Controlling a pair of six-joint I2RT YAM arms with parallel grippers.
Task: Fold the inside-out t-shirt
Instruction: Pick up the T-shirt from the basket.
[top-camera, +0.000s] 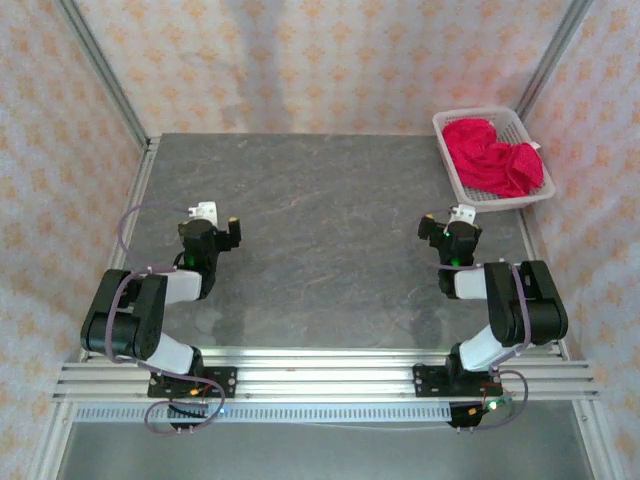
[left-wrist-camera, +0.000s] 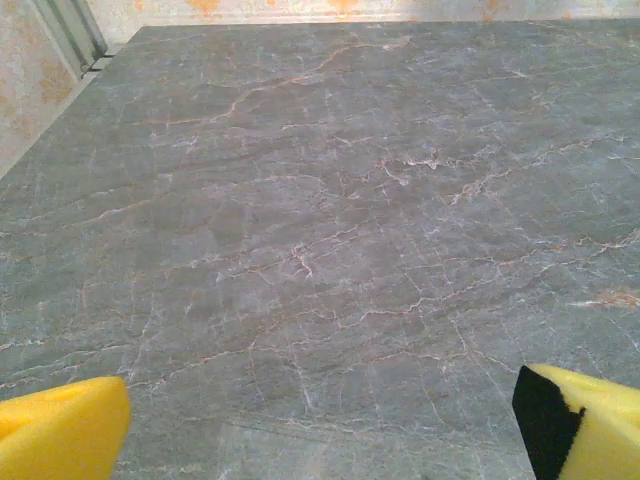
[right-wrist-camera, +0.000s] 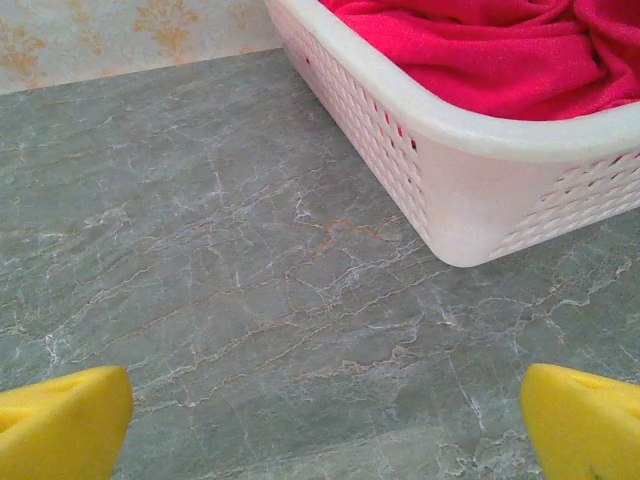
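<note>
Light is bright, soft and even, from overhead. Shadows are faint: a thin one lies under the white mesh basket (right-wrist-camera: 470, 215) just ahead of the right gripper (right-wrist-camera: 320, 440). Both wrist views blur the yellow pads (left-wrist-camera: 60, 430) close to the lens; the table (left-wrist-camera: 320, 250) beyond is sharp. The crimson t-shirt (right-wrist-camera: 480, 60) looks oversaturated.

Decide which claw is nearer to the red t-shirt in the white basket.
Right. The right claw sits open just short of the basket holding the t-shirt. The left claw, also open, is far across the table on the left.
</note>
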